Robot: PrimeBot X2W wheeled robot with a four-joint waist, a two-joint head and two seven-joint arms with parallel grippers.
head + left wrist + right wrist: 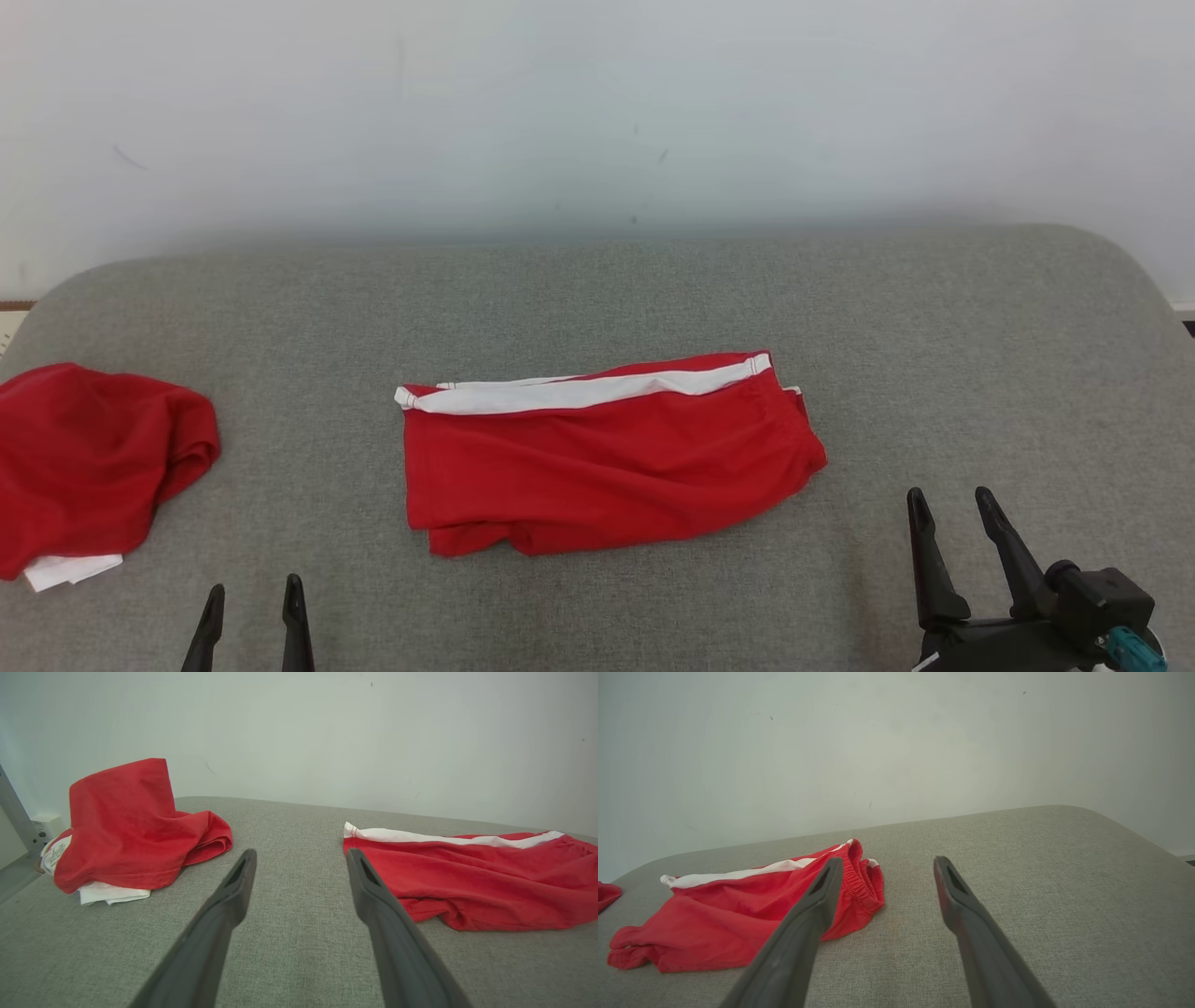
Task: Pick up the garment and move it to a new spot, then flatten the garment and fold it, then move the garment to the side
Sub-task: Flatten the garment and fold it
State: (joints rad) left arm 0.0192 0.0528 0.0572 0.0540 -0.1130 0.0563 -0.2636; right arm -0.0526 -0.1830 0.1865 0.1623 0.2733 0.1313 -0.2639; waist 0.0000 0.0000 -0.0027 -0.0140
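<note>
Head view showed me the red shorts (607,467), soft cloth with a white stripe, folded into a rough rectangle at the middle of the coarse grey woven tabletop (597,289). My left gripper (256,584) and right gripper (950,493) stood spread wide, holding nothing.

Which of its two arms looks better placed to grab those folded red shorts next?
Probably the right. The right gripper stands open, close beside the waistband end of the folded shorts. The left gripper is open too, but sits farther off, nearer the red heap.
</note>
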